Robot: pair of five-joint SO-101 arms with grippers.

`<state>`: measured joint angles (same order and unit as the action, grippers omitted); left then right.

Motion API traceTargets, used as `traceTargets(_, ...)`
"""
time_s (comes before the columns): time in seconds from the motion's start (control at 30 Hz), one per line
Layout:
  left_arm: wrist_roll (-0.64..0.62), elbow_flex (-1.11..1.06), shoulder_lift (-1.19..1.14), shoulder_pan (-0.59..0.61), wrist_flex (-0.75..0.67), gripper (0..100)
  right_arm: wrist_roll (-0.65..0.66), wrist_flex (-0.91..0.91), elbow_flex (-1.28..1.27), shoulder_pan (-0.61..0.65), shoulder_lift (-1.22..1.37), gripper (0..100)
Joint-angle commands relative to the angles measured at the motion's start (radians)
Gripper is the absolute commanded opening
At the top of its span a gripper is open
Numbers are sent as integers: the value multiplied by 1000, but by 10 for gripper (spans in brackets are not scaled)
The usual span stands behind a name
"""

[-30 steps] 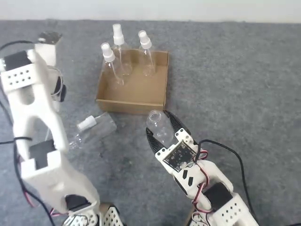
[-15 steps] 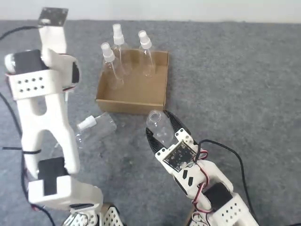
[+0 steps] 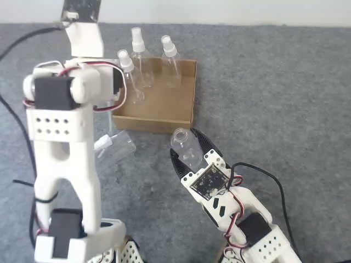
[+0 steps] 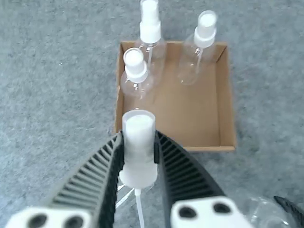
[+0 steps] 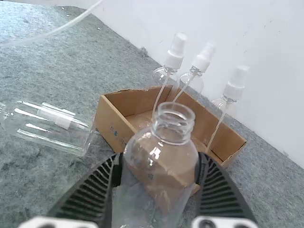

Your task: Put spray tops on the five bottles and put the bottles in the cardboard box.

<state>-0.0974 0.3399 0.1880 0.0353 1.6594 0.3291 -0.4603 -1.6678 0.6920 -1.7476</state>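
The capping step is in hand. The left jaws are clamped on a spray top, its tube trailing back between them. The right jaws are clamped around the open bottle, its neck standing clear beyond their tips. Next, I judge, the tube must be lined up over that neck and lowered in. Just past the right jaws an uncapped bottle lies on the table. Beyond it, three capped bottles stand in the cardboard box.

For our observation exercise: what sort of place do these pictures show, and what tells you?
Probably a robotics test bench: the left gripper holds a spray top, the right gripper an uncapped bottle, over a grey felt-covered table with a cardboard box, against a bare white wall.
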Motion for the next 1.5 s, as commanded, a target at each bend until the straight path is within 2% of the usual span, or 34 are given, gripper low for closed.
traceTargets(0.0,-49,8,75,-34,-35,9,3,-1,-17,-18,-47,100)
traceTargets(0.17,-94,7,127,-60,-57,9,3,-1,-17,-18,-47,100)
traceTargets(0.37,-209,5,213,-100,-112,9,3,-2,-17,-18,-44,100)
traceTargets(0.57,-302,-44,273,-229,-218,9,-3,-2,-17,-41,-45,100)
traceTargets(0.7,-305,-162,342,-285,-350,9,-66,8,-17,-61,-47,100)
traceTargets(0.8,-313,-280,414,-296,-451,9,-74,8,-17,-56,-47,100)
traceTargets(0.9,-381,-420,517,-296,-546,9,-75,8,-17,-54,-47,100)
traceTargets(1.2,-376,-857,878,-388,-914,9,-77,8,-17,-22,-47,100)
traceTargets(1.47,-336,-935,941,-423,-962,10,-77,8,-17,-22,-47,100)
